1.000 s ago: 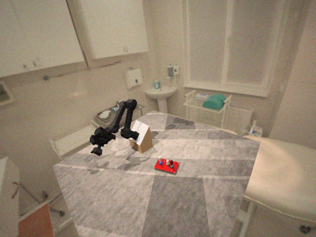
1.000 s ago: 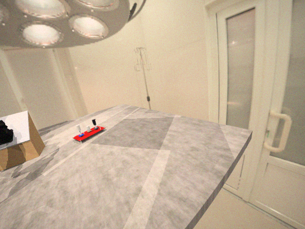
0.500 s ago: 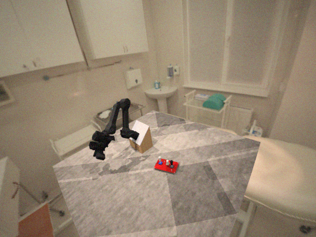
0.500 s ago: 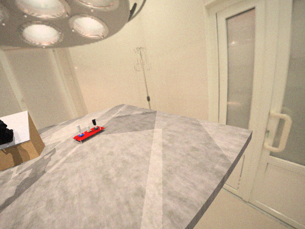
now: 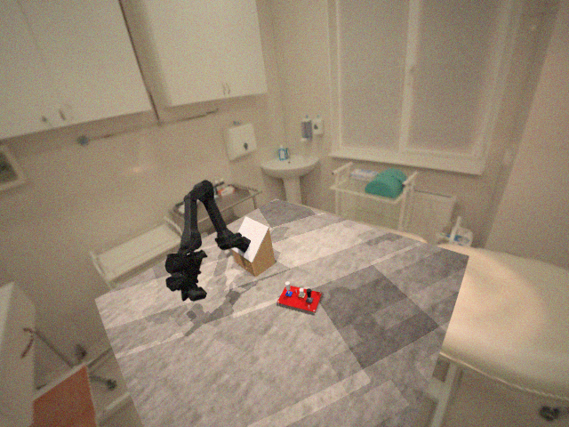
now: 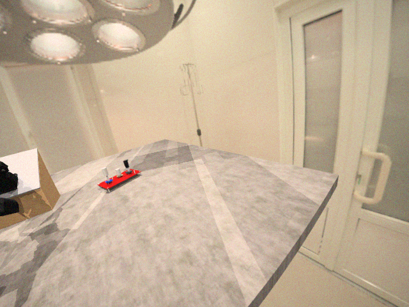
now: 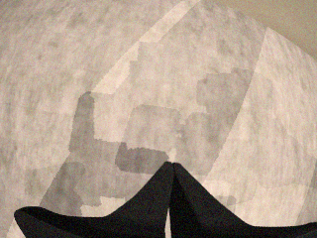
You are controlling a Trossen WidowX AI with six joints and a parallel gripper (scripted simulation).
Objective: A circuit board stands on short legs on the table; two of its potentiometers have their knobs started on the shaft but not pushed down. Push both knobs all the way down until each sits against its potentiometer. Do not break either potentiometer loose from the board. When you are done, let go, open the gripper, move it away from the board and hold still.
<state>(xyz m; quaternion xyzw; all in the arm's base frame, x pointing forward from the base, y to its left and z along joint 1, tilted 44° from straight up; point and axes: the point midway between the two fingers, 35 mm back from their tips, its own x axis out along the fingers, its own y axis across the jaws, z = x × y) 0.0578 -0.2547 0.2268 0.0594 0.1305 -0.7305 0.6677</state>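
The red circuit board (image 5: 293,304) (image 6: 119,181) stands on short legs on the table. A tall white knob (image 5: 287,285) (image 6: 104,171) stands high above a blue potentiometer (image 5: 288,294) (image 6: 108,181). A black knob (image 5: 308,292) (image 6: 126,163) stands high above a grey potentiometer (image 5: 309,300) (image 6: 128,172). Between them a white knob (image 5: 301,291) (image 6: 118,171) sits lower. My gripper (image 7: 170,169) is shut with its fingertips together and nothing between them. In the top view it hangs above the table to the left of the board, well away from it.
A cardboard-brown block with a white sloping top (image 5: 252,231) (image 6: 24,171) stands beside the arm's base, behind and left of the board. The table's edge (image 6: 307,233) shows at the right in the exterior view.
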